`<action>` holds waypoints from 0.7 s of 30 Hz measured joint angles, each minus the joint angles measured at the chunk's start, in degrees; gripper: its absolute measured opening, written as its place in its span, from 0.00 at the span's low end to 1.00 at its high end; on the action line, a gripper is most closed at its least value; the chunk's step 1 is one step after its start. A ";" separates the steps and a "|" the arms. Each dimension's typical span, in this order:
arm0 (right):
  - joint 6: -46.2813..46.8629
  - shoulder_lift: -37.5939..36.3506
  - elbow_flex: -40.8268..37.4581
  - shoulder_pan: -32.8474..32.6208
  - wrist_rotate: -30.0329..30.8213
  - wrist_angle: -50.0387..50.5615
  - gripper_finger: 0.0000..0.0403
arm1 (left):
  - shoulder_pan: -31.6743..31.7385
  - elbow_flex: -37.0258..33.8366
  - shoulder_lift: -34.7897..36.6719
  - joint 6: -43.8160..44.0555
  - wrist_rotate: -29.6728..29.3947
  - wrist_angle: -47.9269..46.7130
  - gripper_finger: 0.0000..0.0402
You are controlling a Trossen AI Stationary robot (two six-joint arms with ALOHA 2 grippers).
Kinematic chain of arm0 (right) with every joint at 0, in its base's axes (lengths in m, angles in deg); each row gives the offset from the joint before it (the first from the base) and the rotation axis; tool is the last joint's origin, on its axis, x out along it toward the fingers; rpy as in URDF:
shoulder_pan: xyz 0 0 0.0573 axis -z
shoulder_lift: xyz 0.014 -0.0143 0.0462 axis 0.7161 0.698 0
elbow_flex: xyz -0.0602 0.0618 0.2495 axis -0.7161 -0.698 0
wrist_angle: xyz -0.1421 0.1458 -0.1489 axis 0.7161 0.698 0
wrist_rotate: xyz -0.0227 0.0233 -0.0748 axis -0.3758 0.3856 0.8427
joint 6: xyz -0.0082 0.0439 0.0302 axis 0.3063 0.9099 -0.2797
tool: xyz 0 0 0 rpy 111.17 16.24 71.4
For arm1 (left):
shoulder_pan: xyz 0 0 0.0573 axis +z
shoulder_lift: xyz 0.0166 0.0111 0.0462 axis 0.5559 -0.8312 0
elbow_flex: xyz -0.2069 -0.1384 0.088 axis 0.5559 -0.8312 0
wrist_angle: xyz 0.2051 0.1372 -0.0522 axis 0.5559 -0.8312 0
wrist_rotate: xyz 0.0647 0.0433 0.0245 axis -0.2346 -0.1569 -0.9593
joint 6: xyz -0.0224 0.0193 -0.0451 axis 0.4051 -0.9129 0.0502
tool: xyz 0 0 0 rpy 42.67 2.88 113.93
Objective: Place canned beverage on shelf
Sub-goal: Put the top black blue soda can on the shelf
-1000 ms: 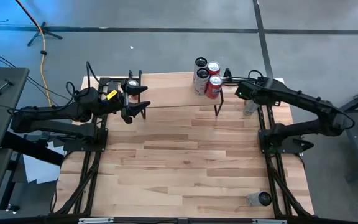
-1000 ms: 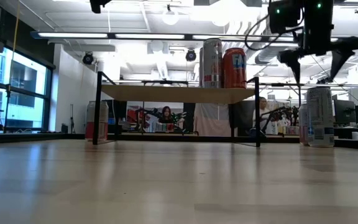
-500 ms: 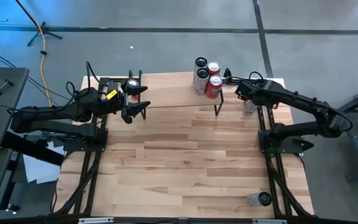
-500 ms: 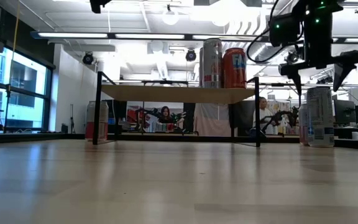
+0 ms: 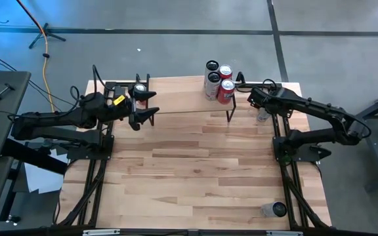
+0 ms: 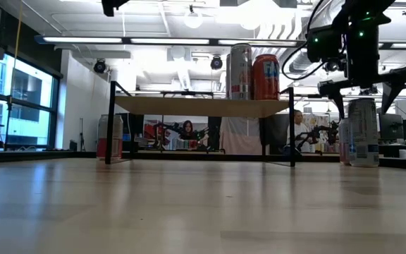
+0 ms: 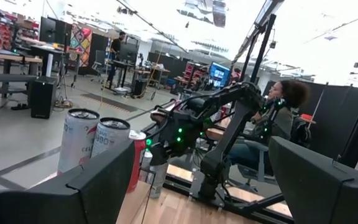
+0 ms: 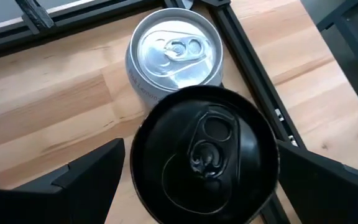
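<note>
Hovering over two upright cans at the far right corner of the surface (image 5: 195,164), the right pincer (image 6: 361,95) has its fingers spread wide, one to each side, holding nothing. Its wrist view looks straight down on them: a black-topped can (image 8: 204,155) sits between the fingers (image 8: 89,171), and a silver-topped can (image 8: 176,53) stands just beyond, touching or nearly touching the black one. From the low view the pincer's fingertips sit level with the top of the white can (image 6: 363,134); whether they touch it I cannot tell.

Shelf (image 6: 203,106) stands at the far edge of the surface, wood top on thin black legs. Three cans stand on its right end in a tight cluster: a black-topped one (image 5: 212,66), a red one (image 5: 226,71) and another red one (image 5: 227,90), with a white-sided can (image 5: 211,84) beside them. Low view shows a silver can (image 6: 240,70) and a red can (image 6: 266,76) side by side on top.

Left pincer (image 5: 146,106) hangs at the shelf's left end, fingers well apart, empty. Another can (image 6: 109,136) stands on the surface below that end.

One more can (image 5: 273,209) stands upright near the front right corner, well apart from the rest.
</note>
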 joint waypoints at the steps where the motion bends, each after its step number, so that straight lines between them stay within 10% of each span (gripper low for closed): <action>1: 0.00 0.00 0.00 0.00 0.04 -0.31 0.95 | -0.01 0.00 0.00 0.02 0.00 -0.25 0.83; 11: -2.06 -0.02 0.00 -0.18 0.17 -0.25 0.59 | 0.00 0.00 0.00 -0.01 0.00 -0.59 0.83; 21: -7.64 -2.77 5.05 -5.57 -1.55 4.69 0.59 | -0.01 0.00 0.00 -1.53 -0.02 -0.59 0.83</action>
